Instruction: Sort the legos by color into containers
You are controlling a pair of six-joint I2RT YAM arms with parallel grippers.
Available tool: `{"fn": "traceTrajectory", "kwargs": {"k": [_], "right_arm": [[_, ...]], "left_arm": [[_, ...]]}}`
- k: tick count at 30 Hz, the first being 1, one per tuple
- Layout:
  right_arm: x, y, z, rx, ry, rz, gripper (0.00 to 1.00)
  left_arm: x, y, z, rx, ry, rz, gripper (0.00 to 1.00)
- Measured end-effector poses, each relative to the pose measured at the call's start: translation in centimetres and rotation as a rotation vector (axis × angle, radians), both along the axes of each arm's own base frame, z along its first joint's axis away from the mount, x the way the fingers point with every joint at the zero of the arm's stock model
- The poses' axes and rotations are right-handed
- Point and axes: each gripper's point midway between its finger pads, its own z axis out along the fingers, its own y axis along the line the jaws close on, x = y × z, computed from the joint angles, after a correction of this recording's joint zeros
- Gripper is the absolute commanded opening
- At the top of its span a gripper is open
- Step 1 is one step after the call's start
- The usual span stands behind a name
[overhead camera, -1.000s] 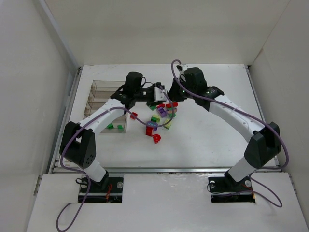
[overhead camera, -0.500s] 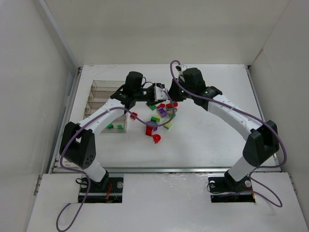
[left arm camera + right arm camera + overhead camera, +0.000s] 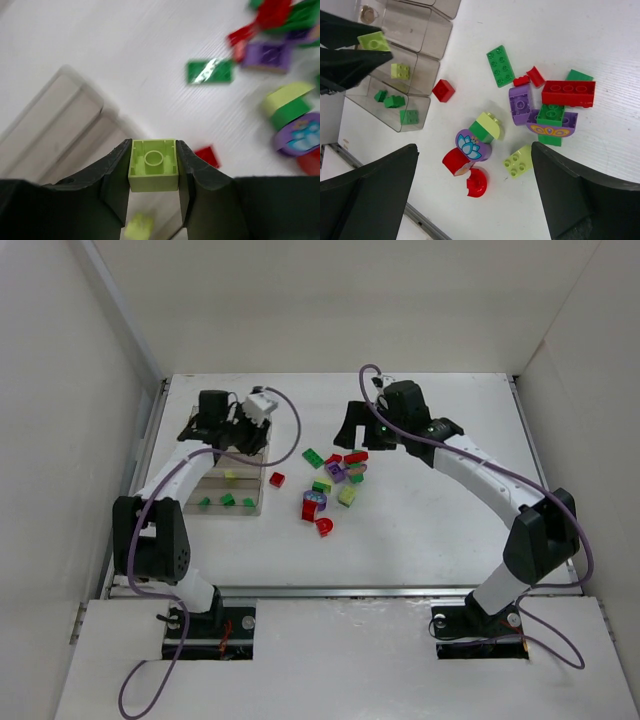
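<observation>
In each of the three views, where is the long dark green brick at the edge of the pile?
Top external: the long green brick lies at the upper left edge of the pile.
Left wrist: it sits near the top, right of centre, blurred.
Right wrist: it is upper centre.
Shared landmark: the single red brick apart from the pile.

Red, green, lime, purple legos point(image 3: 568, 93) — clear box point(image 3: 427, 35).

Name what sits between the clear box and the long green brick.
A single small red brick, touching neither; clearest in the right wrist view.
</observation>
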Motion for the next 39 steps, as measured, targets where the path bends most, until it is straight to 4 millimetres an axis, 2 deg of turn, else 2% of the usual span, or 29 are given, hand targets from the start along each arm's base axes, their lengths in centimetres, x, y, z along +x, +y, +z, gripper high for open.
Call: {"fn": "traceTrajectory", "kwargs": {"k": [3, 5, 8, 12, 13, 14, 17, 18, 20, 25, 32, 34, 39], "right_arm": [[0.1, -0.4, -0.2, -0.004, 0.011, -0.015, 1.0], [0.2, -0.7, -0.3, -0.005, 0.015, -0.021, 1.0], [0.1, -0.7, -0.4, -0.009, 0.021, -0.023, 1.0], [0.1, -0.8, -0.5, -0.011, 0.025, -0.023, 1.0], [0.1, -0.8, -0.5, -0.012, 0.025, -0.023, 1.0], [0.0, -0.8, -0.5, -0.012, 0.027, -0.023, 1.0], [0.0, -0.9, -0.6, -0.014, 0.029, -0.024, 1.0], [0.0, -0.9, -0.6, -0.015, 0.03, -0.024, 1.0], [0.0, -0.9, -0.6, -0.016, 0.031, -0.025, 1.0], [0.0, -1.2, -0.8, -0.024, 0.037, -0.034, 1.0], [1.2, -2.7, -1.5, -0.03, 0.062, -0.089, 1.0], [1.6, -3.3, -2.2, -0.03, 0.085, -0.115, 1.0], [3.8, -5.6, -6.0, -0.049, 0.195, -0.22, 1.0]], "left_arm": [[0.0, 6.2, -2.4, 0.027, 0.086, 0.191, 0.0], [-0.7, 8.5, -3.6, 0.045, 0.136, 0.274, 0.0], [-1.3, 10.0, -4.3, 0.061, 0.161, 0.326, 0.01], [-1.6, 11.2, -4.8, 0.077, 0.17, 0.351, 0.14], [-1.7, 11.4, -4.9, 0.081, 0.175, 0.353, 0.21], [-1.8, 11.6, -5.0, 0.086, 0.18, 0.352, 0.32], [-2.2, 11.9, -5.3, 0.098, 0.188, 0.343, 0.54], [-2.3, 11.9, -5.3, 0.099, 0.193, 0.338, 0.65], [-2.4, 11.8, -5.4, 0.099, 0.198, 0.33, 0.7], [-2.4, 11.8, -5.0, 0.094, 0.203, 0.335, 0.73], [0.1, 11.3, -1.1, 0.023, 0.129, 0.361, 0.73], [0.3, 10.9, -0.5, -0.002, 0.122, 0.357, 0.73], [0.1, 10.0, -0.3, -0.053, 0.145, 0.348, 0.72]]}}
